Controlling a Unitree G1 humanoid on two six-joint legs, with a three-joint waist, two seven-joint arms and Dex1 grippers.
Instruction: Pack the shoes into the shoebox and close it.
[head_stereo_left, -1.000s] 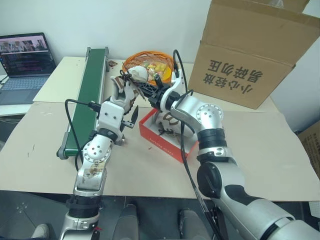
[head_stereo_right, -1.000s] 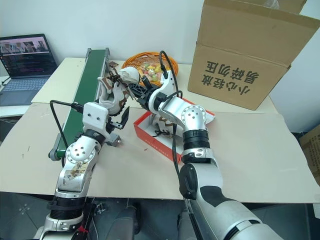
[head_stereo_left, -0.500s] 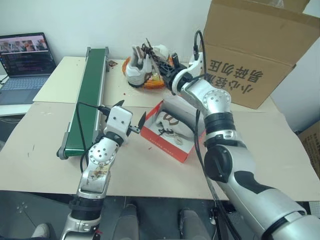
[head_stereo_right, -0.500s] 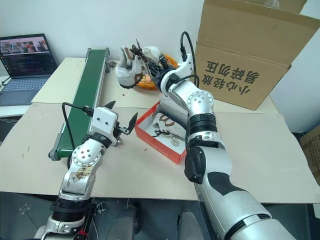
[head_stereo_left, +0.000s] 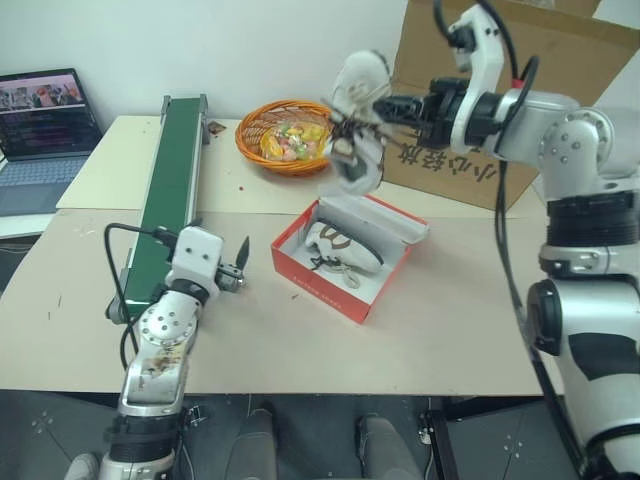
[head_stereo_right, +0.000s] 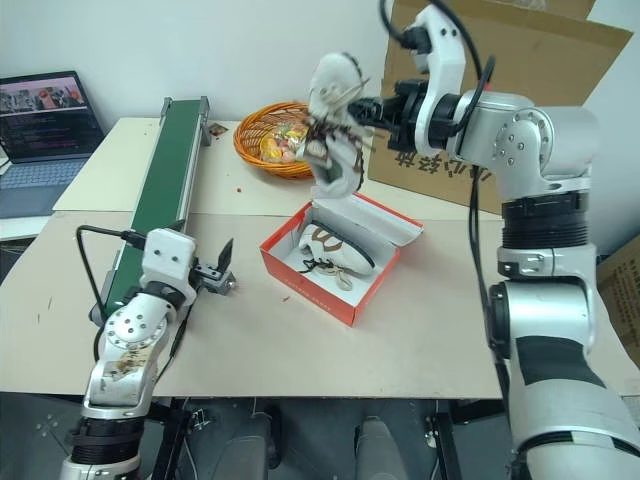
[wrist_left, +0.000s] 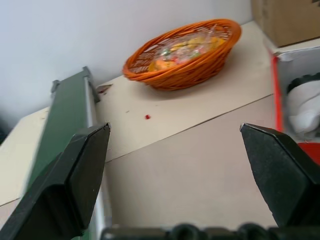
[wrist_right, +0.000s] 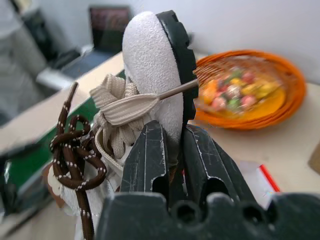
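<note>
- One suede-like white shoe (head_stereo_left: 356, 120) is hanging pinched in the right claw (head_stereo_left: 392, 108), now lifted above the red cardboard shoebox (head_stereo_left: 345, 262).
- Left claw (head_stereo_left: 238, 265) is spread, now lowered.

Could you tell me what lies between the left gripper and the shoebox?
Only bare tabletop separates the left gripper, open, from the shoebox, as the left eye view shows.

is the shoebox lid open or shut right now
Open. The shoebox lid is flipped back, showing the white inside with one sneaker lying in it.
</note>
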